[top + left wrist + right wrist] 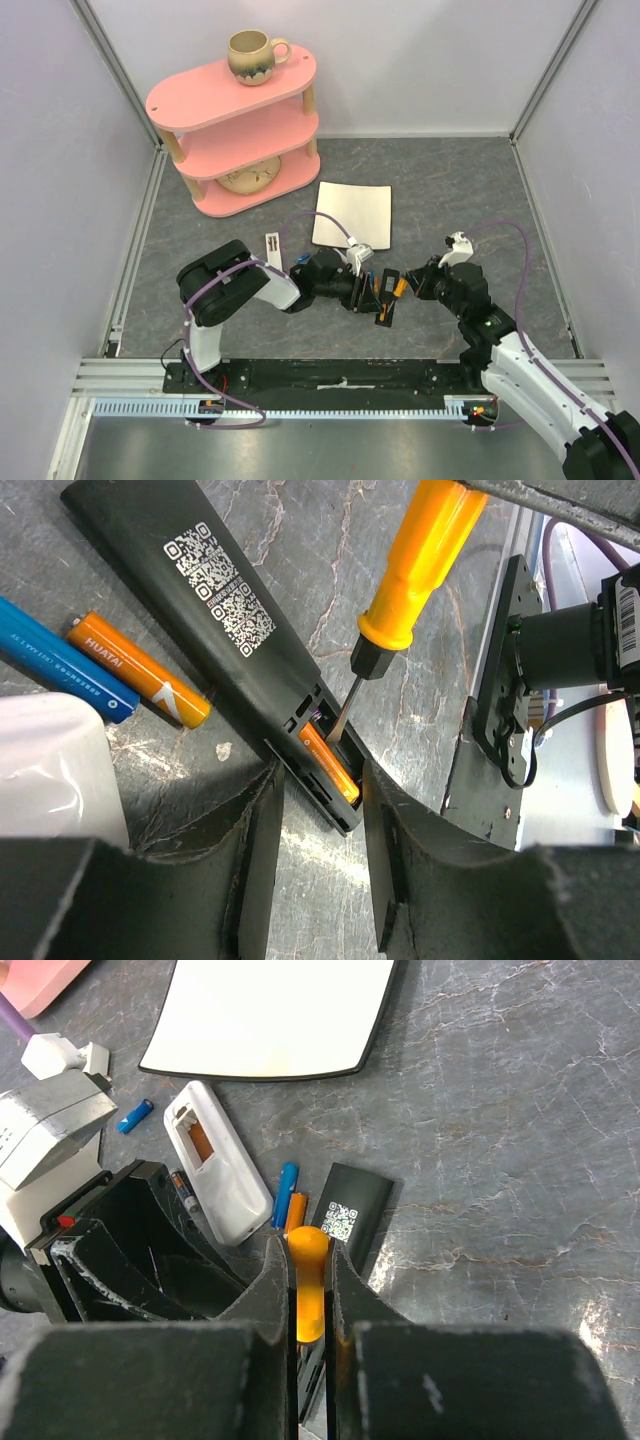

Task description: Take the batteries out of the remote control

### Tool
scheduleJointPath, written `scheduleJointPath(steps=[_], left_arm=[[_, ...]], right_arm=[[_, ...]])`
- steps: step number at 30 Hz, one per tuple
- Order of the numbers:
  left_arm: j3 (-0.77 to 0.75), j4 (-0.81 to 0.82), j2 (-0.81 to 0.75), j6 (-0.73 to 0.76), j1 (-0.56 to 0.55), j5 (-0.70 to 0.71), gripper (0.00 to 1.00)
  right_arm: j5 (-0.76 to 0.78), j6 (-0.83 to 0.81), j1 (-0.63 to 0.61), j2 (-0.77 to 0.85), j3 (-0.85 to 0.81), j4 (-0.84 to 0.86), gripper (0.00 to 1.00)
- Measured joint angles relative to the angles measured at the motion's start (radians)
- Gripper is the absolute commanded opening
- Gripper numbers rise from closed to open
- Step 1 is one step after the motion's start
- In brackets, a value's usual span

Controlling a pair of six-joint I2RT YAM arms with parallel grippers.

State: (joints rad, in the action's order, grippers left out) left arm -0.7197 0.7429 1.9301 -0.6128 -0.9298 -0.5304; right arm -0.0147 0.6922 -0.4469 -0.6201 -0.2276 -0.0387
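A black remote control with a QR label lies on the grey mat, its battery bay open with one orange battery inside. My left gripper is part open at the remote's open end, one jaw on each side. My right gripper is shut on the orange screwdriver, whose metal tip sits in the bay at the battery's end. A loose blue battery and a loose orange battery lie beside the remote. In the top view both grippers meet over the remote.
A white remote with an open bay lies left of the black one, with another blue battery farther left. A white pad lies behind. A pink shelf with a mug stands at the back left.
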Motion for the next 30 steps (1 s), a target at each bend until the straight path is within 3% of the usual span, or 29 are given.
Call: scheduleJointPath(steps=[30], left_arm=[[-0.043,-0.003,0.038,-0.032,-0.071,-0.004,0.41]], right_arm=[[0.049,-0.069,0.0,0.188,-0.037,-0.19,0.0]])
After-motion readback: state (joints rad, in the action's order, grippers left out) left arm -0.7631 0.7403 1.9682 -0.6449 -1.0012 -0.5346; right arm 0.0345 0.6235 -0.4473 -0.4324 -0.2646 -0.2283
